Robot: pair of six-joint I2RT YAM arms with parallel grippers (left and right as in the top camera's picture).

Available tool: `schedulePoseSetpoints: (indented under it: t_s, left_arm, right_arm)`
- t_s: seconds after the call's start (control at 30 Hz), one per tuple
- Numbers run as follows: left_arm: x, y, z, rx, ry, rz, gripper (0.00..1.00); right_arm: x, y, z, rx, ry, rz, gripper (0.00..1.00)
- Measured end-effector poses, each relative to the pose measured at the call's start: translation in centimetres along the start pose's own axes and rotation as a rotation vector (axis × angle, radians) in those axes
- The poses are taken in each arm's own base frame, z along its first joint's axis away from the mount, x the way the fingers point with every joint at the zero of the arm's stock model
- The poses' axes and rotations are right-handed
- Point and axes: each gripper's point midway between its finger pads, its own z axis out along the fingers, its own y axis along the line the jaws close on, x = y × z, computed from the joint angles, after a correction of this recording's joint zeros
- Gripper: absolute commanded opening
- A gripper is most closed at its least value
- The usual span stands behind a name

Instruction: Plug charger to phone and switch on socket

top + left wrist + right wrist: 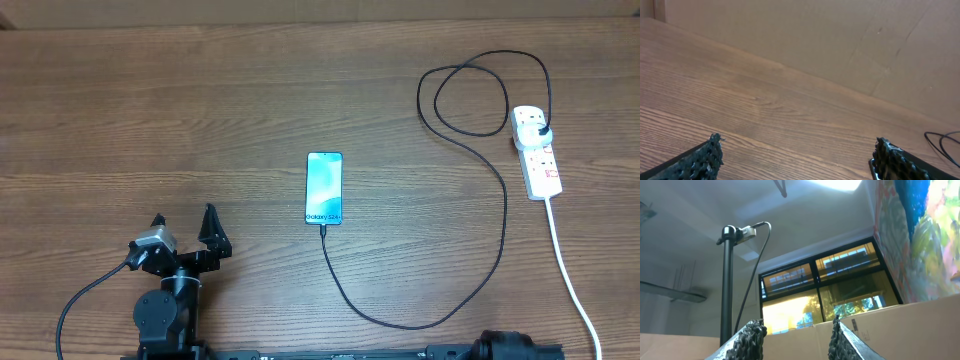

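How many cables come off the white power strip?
2. The black charger runs from the socket's far end to the phone; the thick white cord leaves its near end. None seems hidden.

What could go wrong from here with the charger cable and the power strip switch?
1. The charger lies in wide loops between the phone and the socket. An arm reaching for the socket could snag it, tugging the connector out or dragging the phone.
2. The right gripper points up at the ceiling, so its camera shows nothing of the table. A reach toward the socket would likely begin without that close view.
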Motion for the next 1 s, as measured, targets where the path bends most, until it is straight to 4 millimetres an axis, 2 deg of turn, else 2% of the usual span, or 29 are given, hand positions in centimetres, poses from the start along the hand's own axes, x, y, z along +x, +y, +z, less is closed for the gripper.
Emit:
schedulePoseSetpoints:
  t_s: [0.6,0.87,1.0]
  left_arm:
    - [0.08,-0.02,0.00,0.002,0.003,0.240,1.00]
    - [0.08,-0.02,0.00,0.002,0.003,0.262,1.00]
    - [0.08,-0.02,0.00,0.002,0.003,0.262,1.00]
  right_arm:
    - [0.33,-0.17,0.00,0.007,0.013,0.003,0.49]
    - [0.20,-0.30,0.37,0.006,0.000,0.001,0.69]
    - [0.31,-0.81,0.59,0.028,-0.003,0.003,0.71]
